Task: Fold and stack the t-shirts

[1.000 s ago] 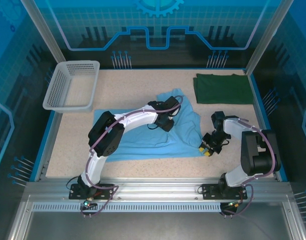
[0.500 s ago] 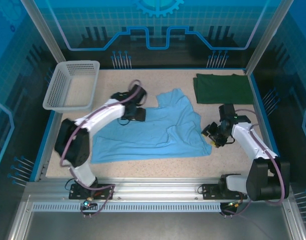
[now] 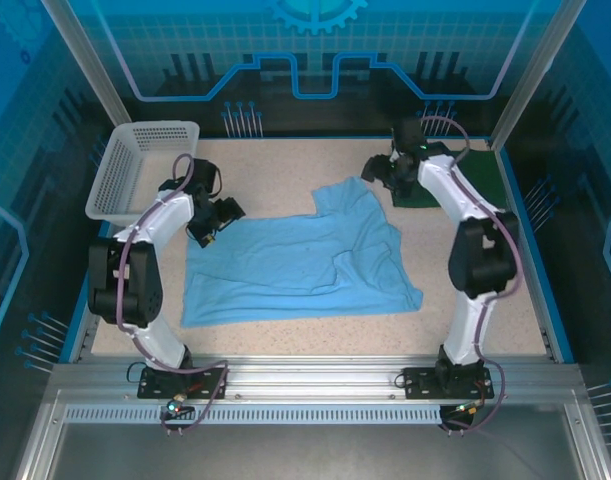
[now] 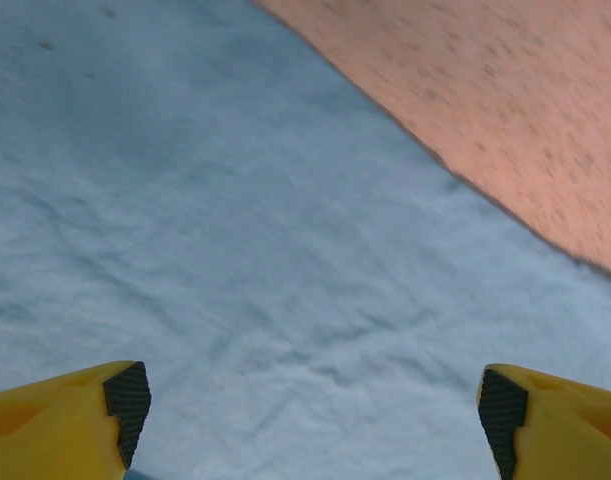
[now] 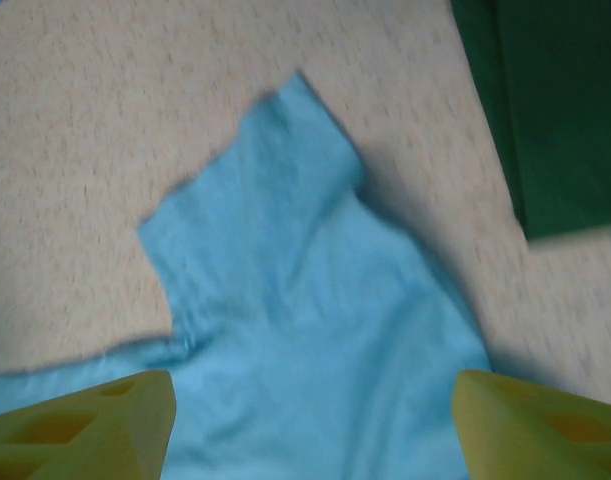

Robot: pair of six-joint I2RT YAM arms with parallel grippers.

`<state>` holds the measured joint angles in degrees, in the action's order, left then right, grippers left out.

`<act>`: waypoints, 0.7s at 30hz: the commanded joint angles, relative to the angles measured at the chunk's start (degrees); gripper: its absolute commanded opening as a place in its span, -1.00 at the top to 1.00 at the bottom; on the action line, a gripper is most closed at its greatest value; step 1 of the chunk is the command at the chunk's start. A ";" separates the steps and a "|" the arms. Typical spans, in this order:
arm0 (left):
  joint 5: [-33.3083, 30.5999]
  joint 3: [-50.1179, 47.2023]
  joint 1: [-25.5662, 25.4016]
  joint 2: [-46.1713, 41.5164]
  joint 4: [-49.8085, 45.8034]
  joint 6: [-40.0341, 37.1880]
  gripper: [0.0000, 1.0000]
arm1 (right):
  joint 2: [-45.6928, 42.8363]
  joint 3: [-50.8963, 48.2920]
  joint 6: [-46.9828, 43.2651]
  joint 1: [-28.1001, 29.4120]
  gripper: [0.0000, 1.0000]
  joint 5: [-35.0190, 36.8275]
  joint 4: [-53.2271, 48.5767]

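Note:
The sky-blue t-shirt [image 3: 295,265] lies spread on the table, one sleeve [image 5: 275,170] pointing to the back. My left gripper [image 3: 213,222] hangs over its back left corner, open, cloth [image 4: 235,230] below and nothing between the fingers [image 4: 125,400]. My right gripper [image 3: 377,170] hovers open just behind the sleeve, looking down on the blue t-shirt [image 5: 315,330]. The dark green t-shirt [image 3: 485,180] lies folded at the back right, partly behind the right arm; its edge [image 5: 555,110] shows in the right wrist view.
A white mesh basket [image 3: 145,170] stands at the back left corner, close to the left arm. A blue rim [image 3: 530,250] borders the speckled table [image 3: 285,170]. Bare table lies behind and in front of the blue shirt.
Both arms have swung from the shirt's middle and front right corner to the back, left arm to the back left corner, right arm to the sleeve. Both jaws have opened wider. The shirt's front right corner now lies flatter.

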<state>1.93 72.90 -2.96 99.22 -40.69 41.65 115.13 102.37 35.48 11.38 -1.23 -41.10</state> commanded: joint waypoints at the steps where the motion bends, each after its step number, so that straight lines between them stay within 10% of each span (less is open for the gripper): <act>1: -1.65 4.02 1.45 3.57 2.46 5.77 -0.75 | 8.69 9.29 -5.89 0.10 -0.49 3.68 2.91; 10: -5.46 11.93 2.30 13.13 4.91 16.49 -0.73 | 41.89 55.67 -11.16 -0.31 -0.25 -2.27 -10.65; 21: -9.32 14.83 3.70 16.57 1.95 17.72 -0.68 | 41.27 46.48 -12.68 2.02 -0.07 -0.44 -7.44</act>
<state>-5.65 86.63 -0.71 113.69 -36.77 58.06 157.53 149.82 24.21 12.08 -0.80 -46.85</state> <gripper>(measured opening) 0.842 0.545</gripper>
